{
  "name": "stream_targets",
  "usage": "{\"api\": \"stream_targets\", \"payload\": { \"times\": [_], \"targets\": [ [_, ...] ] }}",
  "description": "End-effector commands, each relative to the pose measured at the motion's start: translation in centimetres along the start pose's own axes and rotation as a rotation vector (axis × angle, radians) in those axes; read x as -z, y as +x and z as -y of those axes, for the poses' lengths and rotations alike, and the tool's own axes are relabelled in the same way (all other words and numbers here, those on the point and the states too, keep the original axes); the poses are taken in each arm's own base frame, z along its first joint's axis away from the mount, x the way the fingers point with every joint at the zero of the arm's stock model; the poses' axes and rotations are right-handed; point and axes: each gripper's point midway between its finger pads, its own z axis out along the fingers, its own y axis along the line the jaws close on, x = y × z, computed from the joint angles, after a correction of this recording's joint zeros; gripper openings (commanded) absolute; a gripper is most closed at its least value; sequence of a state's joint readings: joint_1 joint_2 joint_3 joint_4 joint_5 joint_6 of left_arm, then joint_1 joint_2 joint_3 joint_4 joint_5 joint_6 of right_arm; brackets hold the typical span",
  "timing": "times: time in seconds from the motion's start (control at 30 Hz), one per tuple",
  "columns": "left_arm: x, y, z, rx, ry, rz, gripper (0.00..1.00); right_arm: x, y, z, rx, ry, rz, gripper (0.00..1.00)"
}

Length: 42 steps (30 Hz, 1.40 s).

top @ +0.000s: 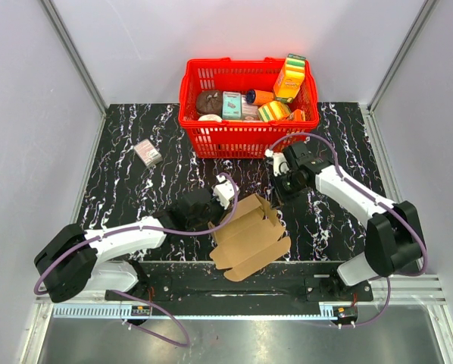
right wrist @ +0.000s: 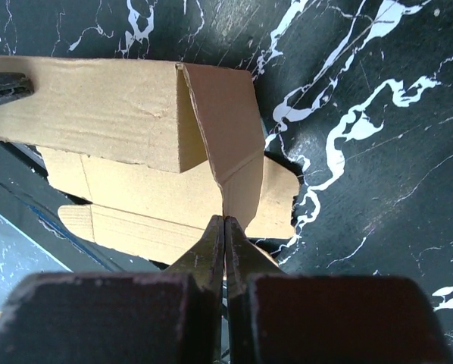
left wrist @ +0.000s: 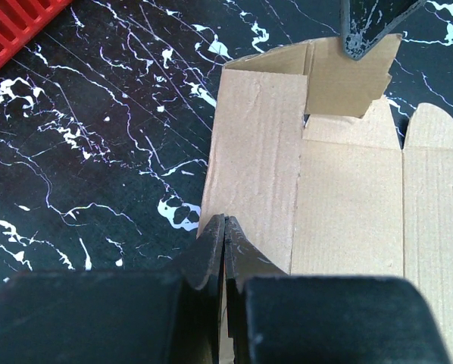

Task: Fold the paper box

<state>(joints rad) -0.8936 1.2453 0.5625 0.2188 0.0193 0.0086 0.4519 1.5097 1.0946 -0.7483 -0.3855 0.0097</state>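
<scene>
The paper box (top: 249, 239) sits half-made near the front of the desk (top: 128, 197), between the two arms. The left gripper (left wrist: 224, 227) is shut and pressing on the face of one side wall. The right gripper (right wrist: 224, 221) is pinched tight on the end flap (right wrist: 219, 129) at the far corner. To do this step well, the left one should probably hold steady. The right one should turn the flap slowly along its crease, so the card bends and does not rip.
</scene>
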Motion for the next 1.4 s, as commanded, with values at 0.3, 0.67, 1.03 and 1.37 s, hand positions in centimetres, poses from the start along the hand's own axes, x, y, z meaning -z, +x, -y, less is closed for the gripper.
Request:
{"api": "stream_targets", "payload": {
  "times": [0.3,0.67,1.03,1.37],
  "targets": [
    [0.0,-0.3,0.4,0.003,0.018,0.001,0.00,-0.3,0.2,-2.5,-0.042,-0.078,0.064,0.01],
    [0.1,-0.3,0.4,0.003,0.016,0.002,0.00,-1.0,0.4,-3.7,-0.063,-0.144,0.072,0.18],
    [0.0,-0.3,0.4,0.003,0.015,-0.001,0.00,-0.3,-1.0,-6.0,-0.054,-0.271,0.162,0.56],
    [0.0,-0.2,0.5,0.003,0.019,-0.002,0.00,1.3,-3.0,-6.5,-0.079,-0.308,0.308,0.57]
  ]
}}
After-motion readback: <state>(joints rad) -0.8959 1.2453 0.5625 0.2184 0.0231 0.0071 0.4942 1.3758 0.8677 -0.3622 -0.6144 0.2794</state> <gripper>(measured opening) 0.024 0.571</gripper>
